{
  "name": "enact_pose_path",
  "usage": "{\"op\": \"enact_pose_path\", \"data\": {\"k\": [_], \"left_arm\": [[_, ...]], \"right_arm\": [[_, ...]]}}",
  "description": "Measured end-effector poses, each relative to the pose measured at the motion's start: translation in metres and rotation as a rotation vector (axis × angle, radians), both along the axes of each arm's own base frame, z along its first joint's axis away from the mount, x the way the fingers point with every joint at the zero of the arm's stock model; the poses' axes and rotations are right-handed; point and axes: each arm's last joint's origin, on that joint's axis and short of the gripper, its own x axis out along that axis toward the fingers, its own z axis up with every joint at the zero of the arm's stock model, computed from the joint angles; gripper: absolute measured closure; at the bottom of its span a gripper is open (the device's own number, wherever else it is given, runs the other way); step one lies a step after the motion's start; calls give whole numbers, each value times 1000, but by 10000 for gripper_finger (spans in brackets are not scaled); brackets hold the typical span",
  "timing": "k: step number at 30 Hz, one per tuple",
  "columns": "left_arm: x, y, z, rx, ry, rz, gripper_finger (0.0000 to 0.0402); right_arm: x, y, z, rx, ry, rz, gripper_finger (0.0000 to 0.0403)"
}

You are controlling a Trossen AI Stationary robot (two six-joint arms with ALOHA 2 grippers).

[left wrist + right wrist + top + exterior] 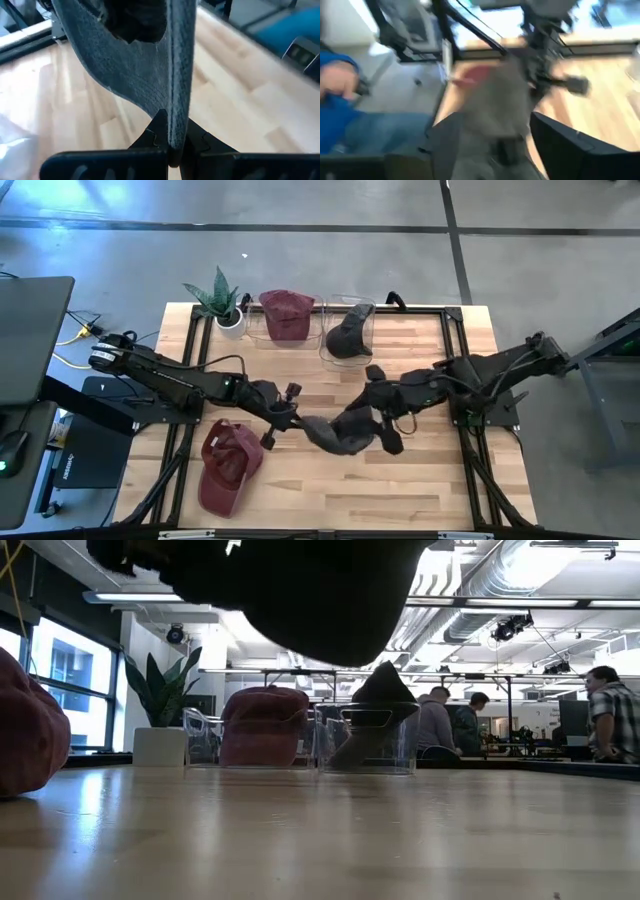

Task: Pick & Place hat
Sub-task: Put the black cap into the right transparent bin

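Note:
A grey hat [340, 432] is lifted clear of the table at its middle. It shows dark at the top of the low view [300, 590]. My left gripper [292, 420] is shut on the hat's brim. My right gripper [385, 412] comes from the table's right with its fingers wide apart, on either side of the hat's crown [495, 110]. A red hat [228, 465] lies on the table near the front left, by its open underside. My left gripper pinches the edge of the grey hat's brim [176, 131] between its two fingers [156, 131], coming at a downward slant from the table's left. The brim stands on edge in the hold and the hat reaches away from the fingers, clear of the table. My right gripper stands around the crown; I cannot tell whether it touches it.
Two clear bins stand at the back: one [287, 330] holds a red hat, the other [348, 340] a dark hat. A potted plant [222, 302] stands at the back left. Bare wood lies at the front right. People sit in the room beyond [610, 720].

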Motion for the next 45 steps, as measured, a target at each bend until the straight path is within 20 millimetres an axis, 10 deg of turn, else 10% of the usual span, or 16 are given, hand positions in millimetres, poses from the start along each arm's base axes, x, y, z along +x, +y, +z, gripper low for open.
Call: {"op": "enact_pose_path", "data": {"k": [16,32,37,45], "left_arm": [[-11,-33,0,579,-107,57,401],[-15,-41,3,744,-129,120,401],[-15,-41,3,763,-131,113,401],[-15,-41,2,743,-134,81,401]], "right_arm": [[48,24,-81,-131,551,57,396],[43,53,-28,-222,314,74,398],[53,61,-47,-268,372,104,401],[63,37,-79,-640,495,-305,401]]}}
